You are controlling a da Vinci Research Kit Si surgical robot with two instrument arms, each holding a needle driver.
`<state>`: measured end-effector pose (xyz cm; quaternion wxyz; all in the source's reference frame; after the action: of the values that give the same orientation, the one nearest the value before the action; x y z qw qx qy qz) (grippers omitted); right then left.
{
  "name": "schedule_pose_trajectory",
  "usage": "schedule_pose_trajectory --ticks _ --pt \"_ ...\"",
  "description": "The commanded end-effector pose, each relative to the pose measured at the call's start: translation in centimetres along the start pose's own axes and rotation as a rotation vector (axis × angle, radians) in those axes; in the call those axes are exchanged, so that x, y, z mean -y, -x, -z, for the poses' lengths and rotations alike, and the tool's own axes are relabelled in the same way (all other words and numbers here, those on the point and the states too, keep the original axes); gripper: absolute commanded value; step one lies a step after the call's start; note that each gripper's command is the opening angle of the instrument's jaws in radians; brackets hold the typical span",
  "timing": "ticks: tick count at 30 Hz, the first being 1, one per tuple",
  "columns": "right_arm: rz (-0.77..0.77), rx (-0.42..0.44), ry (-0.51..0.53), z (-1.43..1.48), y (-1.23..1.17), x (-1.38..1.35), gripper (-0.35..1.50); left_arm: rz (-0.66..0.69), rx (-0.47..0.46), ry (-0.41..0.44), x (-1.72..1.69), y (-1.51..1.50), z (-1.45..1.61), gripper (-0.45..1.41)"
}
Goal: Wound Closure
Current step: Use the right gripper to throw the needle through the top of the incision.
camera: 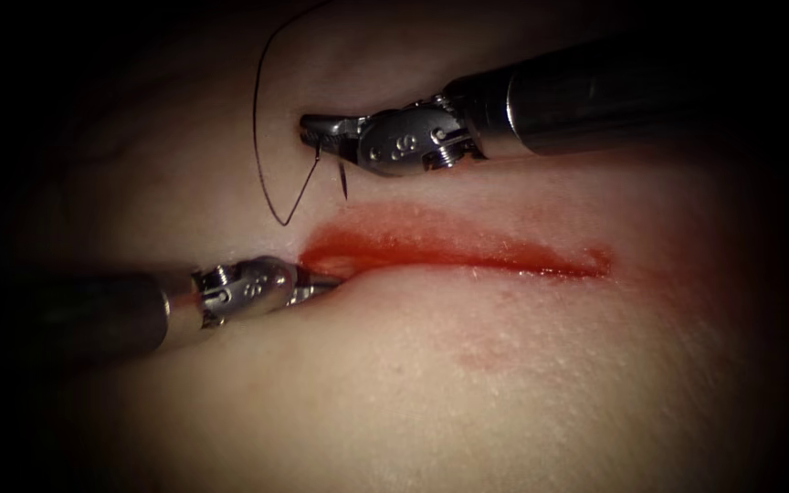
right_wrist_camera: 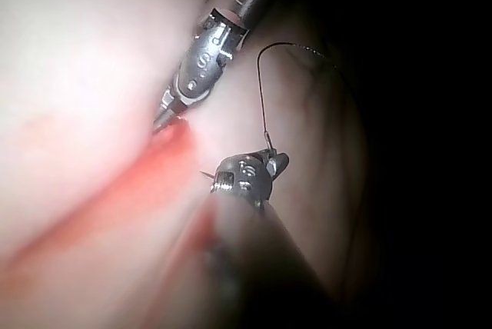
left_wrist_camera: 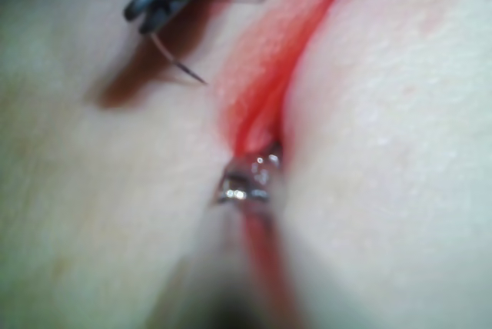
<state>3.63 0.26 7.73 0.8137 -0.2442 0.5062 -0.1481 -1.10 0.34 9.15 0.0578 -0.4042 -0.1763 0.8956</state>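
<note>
- The needle (camera: 341,170) hangs free above the tissue (camera: 522,383), not in it, just above the left end of the cut (camera: 468,254) on the far side; its tip points down toward the tissue surface.
- The thread (camera: 260,119) runs from the needle's rear end down into a sharp bend, then sweeps up in a long arc away from the wound.
- The right claw (camera: 308,130) is pinching the needle, apparently near its rear end where the thread joins, though the exact spot along the curve is hard to tell.
- The left claw (camera: 326,279) lies with its tip at the cut's left end, against the near lip; whether it is spread or pressed together, or holds tissue, I cannot tell.
- Red fluid (camera: 413,239) stains the cut and its far edge.
- Judgement: no stitch is visible, so closure seems at its start, with the needle poised for a first bite. That bite would call for the tip set square to the far lip, a firm grip, and the edge steadied.
</note>
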Motion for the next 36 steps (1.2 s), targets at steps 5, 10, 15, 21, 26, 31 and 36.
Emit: schedule_pose_trajectory --ticks 5,10,15,21,26,31,36 --pt "0.005 -0.002 0.005 -0.07 0.03 0.09 -0.35 0.000 -0.002 0.003 -0.01 0.02 -0.09 -0.35" --pt "0.009 0.000 0.004 -0.08 0.05 0.12 -0.35 0.000 -0.002 0.003 -0.02 0.01 -0.09 -0.35" --pt "0.014 0.001 -0.001 -0.09 0.08 0.16 -0.35 -0.001 -0.002 0.003 -0.02 0.01 -0.09 -0.35" --pt "0.002 0.002 -0.006 -0.10 0.08 0.21 -0.35 -0.001 -0.002 0.003 -0.02 0.01 -0.09 -0.35" --pt "-0.008 0.002 -0.009 -0.08 0.06 0.22 -0.35 -0.001 -0.002 0.003 -0.02 0.01 -0.09 -0.35" --pt "-0.007 0.003 -0.011 -0.07 0.02 0.23 -0.35 -0.001 -0.002 0.004 -0.02 0.02 -0.09 -0.35" --pt "-0.007 0.006 -0.015 -0.07 0.00 0.27 -0.35 -0.001 -0.002 0.004 -0.02 0.02 -0.09 -0.35"
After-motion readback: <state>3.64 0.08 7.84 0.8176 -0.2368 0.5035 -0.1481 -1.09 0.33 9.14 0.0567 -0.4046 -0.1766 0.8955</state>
